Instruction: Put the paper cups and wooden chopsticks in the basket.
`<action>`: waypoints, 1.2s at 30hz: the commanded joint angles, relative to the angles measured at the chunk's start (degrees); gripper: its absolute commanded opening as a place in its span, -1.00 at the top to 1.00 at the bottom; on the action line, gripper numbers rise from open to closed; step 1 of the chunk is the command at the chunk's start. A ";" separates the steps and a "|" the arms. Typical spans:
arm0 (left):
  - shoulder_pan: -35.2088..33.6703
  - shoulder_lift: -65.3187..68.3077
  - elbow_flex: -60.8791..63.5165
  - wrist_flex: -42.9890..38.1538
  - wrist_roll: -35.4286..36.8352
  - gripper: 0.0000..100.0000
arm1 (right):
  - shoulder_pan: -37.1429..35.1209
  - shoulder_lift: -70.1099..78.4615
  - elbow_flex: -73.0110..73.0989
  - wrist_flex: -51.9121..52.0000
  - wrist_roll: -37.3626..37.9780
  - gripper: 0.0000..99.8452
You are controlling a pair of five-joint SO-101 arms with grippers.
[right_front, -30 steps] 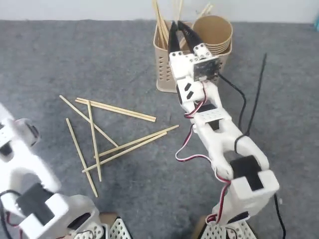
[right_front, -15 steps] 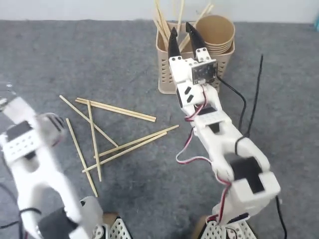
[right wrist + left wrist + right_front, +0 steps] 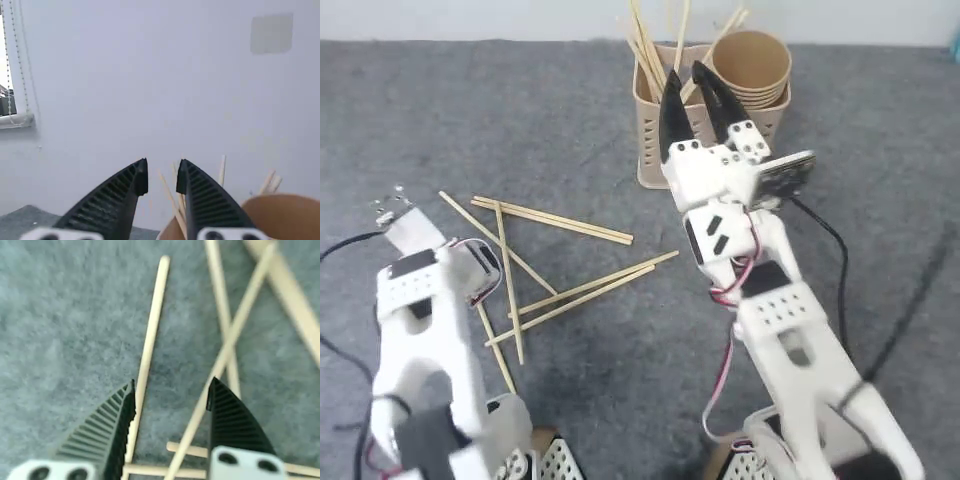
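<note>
Several loose chopsticks [image 3: 550, 220] lie criss-crossed on the grey table [image 3: 570, 130], well apart from the basket [image 3: 655, 160] at the far edge. The basket already holds a stack of paper cups [image 3: 748, 60] and a sheaf of upright chopsticks [image 3: 645, 45]. The left gripper [image 3: 173, 382] hangs just above the loose pile, its jaws spread wide and empty. One single chopstick [image 3: 152, 330] lies just inside one finger, with its long axis running roughly the way the fingers point, so the jaws would close across it. A second, slanted chopstick [image 3: 235, 325] crosses the gap near the other finger and may be caught in the same closing. The right gripper [image 3: 685, 72] is at the basket's near side, its jaws a narrow slit apart and holding nothing. The left arm is plainly the nearer to the loose pile, and the next pick most likely falls to it.
</note>
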 commanded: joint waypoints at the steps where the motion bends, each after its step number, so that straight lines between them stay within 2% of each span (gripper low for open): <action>1: -1.41 10.46 -8.22 -0.97 1.76 0.55 | -0.04 -9.80 -0.26 11.74 -5.36 0.79; 5: -1.41 17.05 -13.05 0.62 2.02 0.55 | -0.31 -15.87 0.70 18.59 -7.03 0.79; 9: -1.14 19.43 -14.46 1.49 2.11 0.56 | -0.31 -19.12 3.43 18.77 -7.03 0.79; 11: -1.05 19.43 -14.46 1.49 2.11 0.64 | -0.04 -19.21 3.78 18.86 -7.30 0.79; 16: -1.05 19.43 -14.29 1.49 1.76 0.99 | 0.04 -19.38 3.78 18.86 -8.09 0.79; 19: -0.88 19.43 -14.29 1.58 -0.62 0.98 | 0.04 -19.47 3.87 18.86 -8.09 0.79; 25: -0.18 18.81 -15.08 3.96 -0.79 0.98 | -0.48 -19.74 7.12 18.86 -8.09 0.79; 30: -0.09 9.58 -15.34 5.98 -0.79 0.98 | -2.07 -20.44 11.25 19.38 -8.09 0.79; 36: 4.31 -13.01 -15.52 10.99 1.05 0.98 | -2.42 -29.14 17.05 20.88 -7.91 0.79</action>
